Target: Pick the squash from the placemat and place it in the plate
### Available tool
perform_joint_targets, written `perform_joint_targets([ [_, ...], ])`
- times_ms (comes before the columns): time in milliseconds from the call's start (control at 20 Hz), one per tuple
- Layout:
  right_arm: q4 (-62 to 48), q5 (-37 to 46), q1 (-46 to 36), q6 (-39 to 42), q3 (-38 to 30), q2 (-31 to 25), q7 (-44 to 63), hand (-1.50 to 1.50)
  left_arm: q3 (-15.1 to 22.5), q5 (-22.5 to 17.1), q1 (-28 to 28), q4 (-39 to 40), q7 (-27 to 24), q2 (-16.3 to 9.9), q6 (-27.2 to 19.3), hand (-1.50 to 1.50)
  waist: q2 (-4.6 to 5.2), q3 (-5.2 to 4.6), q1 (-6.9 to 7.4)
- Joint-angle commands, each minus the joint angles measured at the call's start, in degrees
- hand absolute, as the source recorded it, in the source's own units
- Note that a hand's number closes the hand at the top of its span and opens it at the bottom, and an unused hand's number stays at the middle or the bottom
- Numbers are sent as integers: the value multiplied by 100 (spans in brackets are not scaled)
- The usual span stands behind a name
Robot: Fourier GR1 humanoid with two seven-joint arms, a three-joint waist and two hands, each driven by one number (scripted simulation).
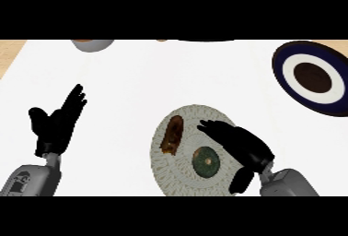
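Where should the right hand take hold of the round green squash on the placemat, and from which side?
Grip the squash across its round rim, coming straight down from above. It lies flat and low on the placemat, and the right hand hovers open just beside it.

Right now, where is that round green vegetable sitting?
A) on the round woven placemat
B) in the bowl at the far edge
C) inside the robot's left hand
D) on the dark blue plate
A: the squash lies on the placemat, beside a brown item, under the open right hand; the plate at the far right holds no squash.
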State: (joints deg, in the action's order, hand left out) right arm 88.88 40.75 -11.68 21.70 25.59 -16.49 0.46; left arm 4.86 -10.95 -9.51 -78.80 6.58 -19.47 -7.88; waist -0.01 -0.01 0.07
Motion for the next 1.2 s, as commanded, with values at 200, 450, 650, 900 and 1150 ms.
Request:
perform_joint_targets([
  [200,-734,709,-70,-286,-165,355,-341,-150,-65,470,-94,-216,341,447,-143,0,1,2,0],
  [450,-854,1066,-438,87,-121,861,165,-150,-295,525,130,-353,373,347,198,0,-1,1,12],
  [650,-1105,1408,-83,-141,96,730,-314,-150,-493,513,-122,-298,523,376,284,0,-1,1,-5],
  [900,-854,1453,-153,264,372,661,-714,150,-552,522,-65,-228,429,418,357,0,-3,1,-16],
  [1150,-831,1415,-472,576,67,1100,-486,150,-470,699,55,-642,718,560,311,0,-5,2,1],
])
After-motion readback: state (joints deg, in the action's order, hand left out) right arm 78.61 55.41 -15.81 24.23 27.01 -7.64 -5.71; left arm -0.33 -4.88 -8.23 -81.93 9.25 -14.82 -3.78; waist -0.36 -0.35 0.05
